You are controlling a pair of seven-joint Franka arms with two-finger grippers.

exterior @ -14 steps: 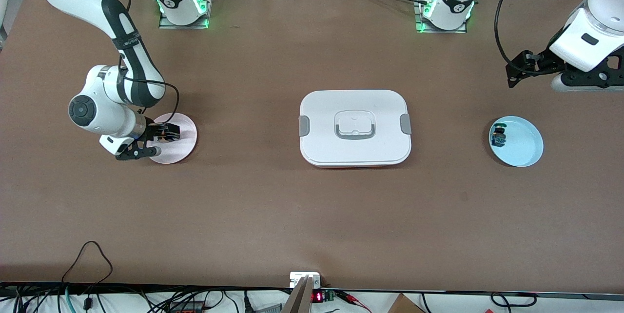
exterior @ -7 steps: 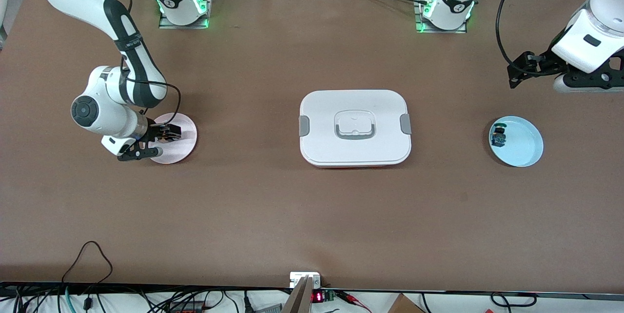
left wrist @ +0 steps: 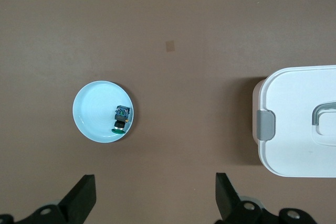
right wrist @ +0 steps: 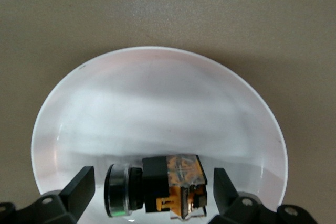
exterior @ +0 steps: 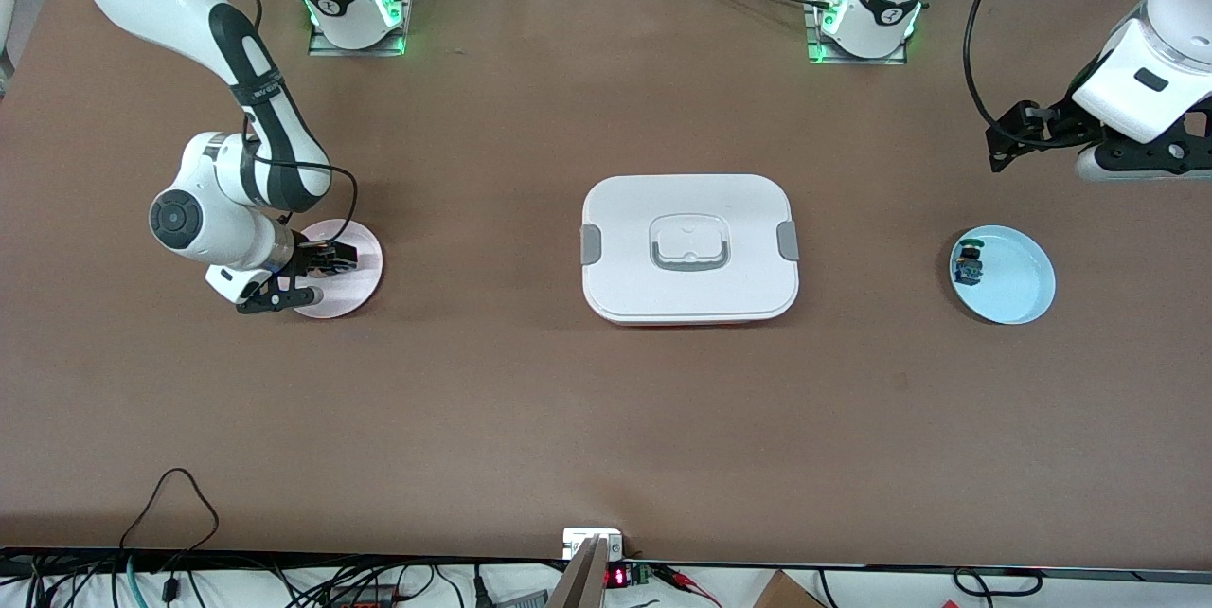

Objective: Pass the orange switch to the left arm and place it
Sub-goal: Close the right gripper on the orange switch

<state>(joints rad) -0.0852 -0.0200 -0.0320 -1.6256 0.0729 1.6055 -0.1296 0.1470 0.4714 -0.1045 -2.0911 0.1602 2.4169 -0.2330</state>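
One small black switch with orange markings (right wrist: pixel 167 187) lies on its side in your shallow pink round plate (exterior: pixel 360 278) toward the right arm's end of the table, and the right gripper (right wrist: pixel 152 195) has eased down around it over the last second, fingers spread wide with the switch between them, nothing clamped yet. That suggests the grasp is next. The large white lidded box with grey clips (exterior: pixel 689 248) sits mid-table, well apart. Your left gripper (left wrist: pixel 155 200) waits, fingers apart, high over the table near the pale blue round plate (exterior: pixel 1027 291), which holds a black, green and blue switch (exterior: pixel 968 265).
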